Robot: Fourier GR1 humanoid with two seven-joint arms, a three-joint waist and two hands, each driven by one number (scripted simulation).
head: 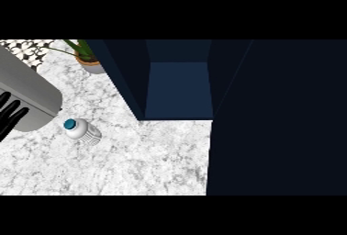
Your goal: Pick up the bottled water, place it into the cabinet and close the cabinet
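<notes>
Only the left hand (pixel 8 114) shows, fingers apart and straight; the bottled water (pixel 82 131) stands upright on the surface (pixel 136 160) just to their right, cap up, open cabinet (pixel 177 87) farther right.

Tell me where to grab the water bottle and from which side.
Grip the bottle round its body, below the blue cap, coming from its left. It seems to stand upright, and the left hand is already nearest that side.
</notes>
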